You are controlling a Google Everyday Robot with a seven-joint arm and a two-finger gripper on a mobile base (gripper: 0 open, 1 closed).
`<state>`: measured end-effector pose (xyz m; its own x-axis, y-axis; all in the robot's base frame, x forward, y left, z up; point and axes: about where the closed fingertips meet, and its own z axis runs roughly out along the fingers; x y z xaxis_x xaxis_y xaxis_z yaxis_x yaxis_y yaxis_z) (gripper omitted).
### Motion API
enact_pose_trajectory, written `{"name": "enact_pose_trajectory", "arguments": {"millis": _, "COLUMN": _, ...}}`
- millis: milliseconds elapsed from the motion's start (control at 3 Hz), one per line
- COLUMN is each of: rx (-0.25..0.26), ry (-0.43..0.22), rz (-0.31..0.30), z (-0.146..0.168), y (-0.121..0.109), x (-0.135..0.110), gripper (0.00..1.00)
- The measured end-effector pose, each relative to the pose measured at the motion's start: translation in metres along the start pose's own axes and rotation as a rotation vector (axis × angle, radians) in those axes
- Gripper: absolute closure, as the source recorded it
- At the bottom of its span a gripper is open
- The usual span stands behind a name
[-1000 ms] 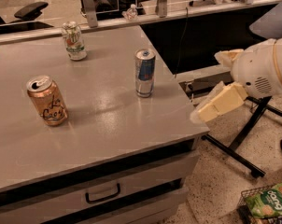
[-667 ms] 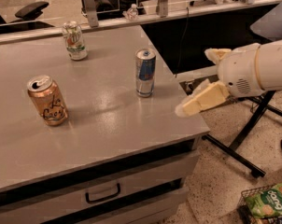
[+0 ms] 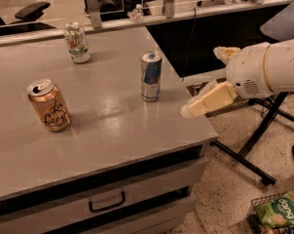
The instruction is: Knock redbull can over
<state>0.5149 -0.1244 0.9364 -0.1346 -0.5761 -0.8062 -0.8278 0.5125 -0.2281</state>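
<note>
On the grey worktop, the redbull can stands upright, near and just ahead of the open, empty hand; probably light, rigid and slippery, it should topple when pushed near its top.

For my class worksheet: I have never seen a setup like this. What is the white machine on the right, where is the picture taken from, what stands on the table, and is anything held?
The white shape on the right is a robot arm. Its cream-coloured claw hangs just off the right edge of the grey table, open and holding nothing. There is one picture, looking down on the table from above; where the camera sits is not known. Three cans stand upright on the table: a slim blue-and-silver redbull can nearest the claw, an orange-tan can at the left front, and a white-and-green can at the back. The claw touches none of them.
</note>
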Motion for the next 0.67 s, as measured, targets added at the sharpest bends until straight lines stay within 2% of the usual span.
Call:
{"name": "enact_pose_trajectory", "arguments": {"millis": 333, "rx": -0.016, "ry": -0.055, "rz": 0.019, "z": 0.026, "y": 0.0, "x": -0.003, "gripper": 0.0}}
{"name": "enact_pose_trajectory", "arguments": {"millis": 667, "rx": -0.044, "ry": -0.149, "rz": 0.039, "z": 0.061, "y": 0.0, "x": -0.008, "gripper": 0.0}}
